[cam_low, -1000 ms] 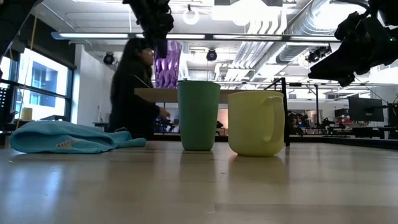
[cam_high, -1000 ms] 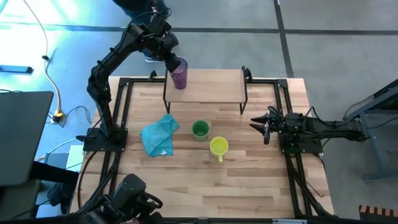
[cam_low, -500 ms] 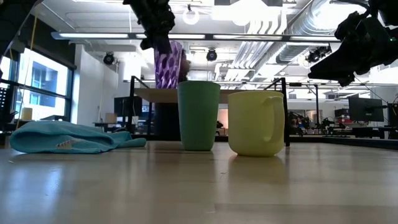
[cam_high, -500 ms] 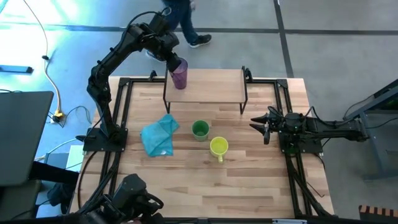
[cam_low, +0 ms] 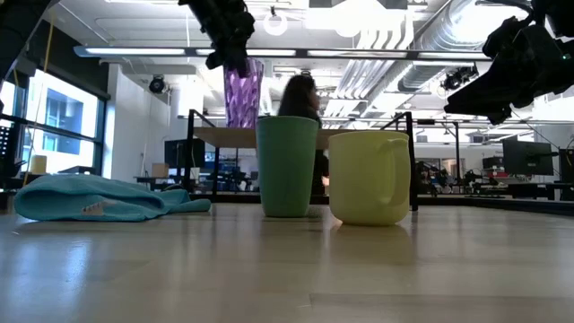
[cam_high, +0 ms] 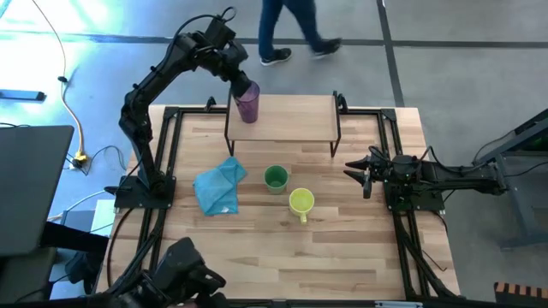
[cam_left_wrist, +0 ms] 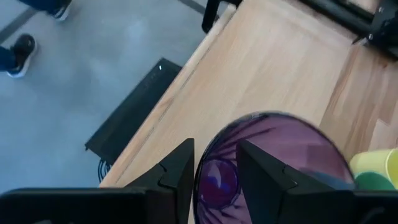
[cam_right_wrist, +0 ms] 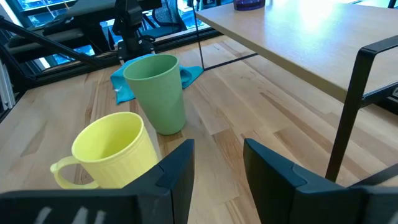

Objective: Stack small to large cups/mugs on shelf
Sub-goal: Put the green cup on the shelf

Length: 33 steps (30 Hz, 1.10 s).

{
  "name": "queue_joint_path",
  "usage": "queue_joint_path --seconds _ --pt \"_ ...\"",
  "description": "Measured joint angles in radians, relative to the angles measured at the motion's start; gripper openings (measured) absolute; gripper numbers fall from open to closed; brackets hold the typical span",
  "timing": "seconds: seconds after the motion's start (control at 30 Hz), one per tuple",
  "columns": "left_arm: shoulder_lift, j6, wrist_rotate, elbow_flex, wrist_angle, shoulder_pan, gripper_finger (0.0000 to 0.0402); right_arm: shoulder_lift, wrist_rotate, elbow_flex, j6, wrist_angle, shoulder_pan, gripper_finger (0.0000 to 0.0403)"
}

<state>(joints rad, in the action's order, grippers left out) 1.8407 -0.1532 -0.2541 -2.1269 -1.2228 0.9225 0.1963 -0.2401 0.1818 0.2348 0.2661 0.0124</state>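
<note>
My left gripper (cam_high: 243,87) is parted astride the rim of the purple tumbler (cam_high: 247,106), one finger (cam_left_wrist: 178,173) outside the wall and the other (cam_left_wrist: 264,176) inside the mouth. The tumbler stands upright on the shelf (cam_high: 291,120), at its left end near the back left corner. The shelf sits along the back edge of the table (cam_high: 342,248).

My right gripper (cam_high: 355,172) hangs above the right side of the table, well clear of the shelf, its fingers (cam_right_wrist: 176,167) parted with nothing between them.

The green cup (cam_high: 275,178) stands upright near the middle of the table, in front of the shelf. The yellow-green mug (cam_high: 300,202) stands just beside it, toward the front edge, its handle pointing to the front. A light blue cloth (cam_high: 219,187) lies crumpled toward the left edge. A person (cam_high: 295,30) walks on the floor beyond the back edge.
</note>
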Motion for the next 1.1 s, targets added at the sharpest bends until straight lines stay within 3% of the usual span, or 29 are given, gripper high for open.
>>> queue_joint_path --seconds 0.37,0.53,0.7,1.1 --pt "-0.036 0.003 0.012 -0.008 0.042 -0.002 0.0108 0.0 0.0 0.0 0.004 0.0 0.0 0.0128" --pt "-0.038 0.001 0.013 -0.1 0.014 -0.038 0.0108 0.0 0.0 0.0 0.012 0.0 0.0 0.0128" --pt "-0.041 -0.023 0.008 -0.231 -0.033 -0.13 0.0108 0.0 0.0 0.0 0.046 0.0 0.0 0.0128" --pt "-0.172 -0.037 0.125 -0.204 -0.166 -0.425 0.0108 0.0 0.041 -0.001 0.05 -0.086 0.0 0.0128"
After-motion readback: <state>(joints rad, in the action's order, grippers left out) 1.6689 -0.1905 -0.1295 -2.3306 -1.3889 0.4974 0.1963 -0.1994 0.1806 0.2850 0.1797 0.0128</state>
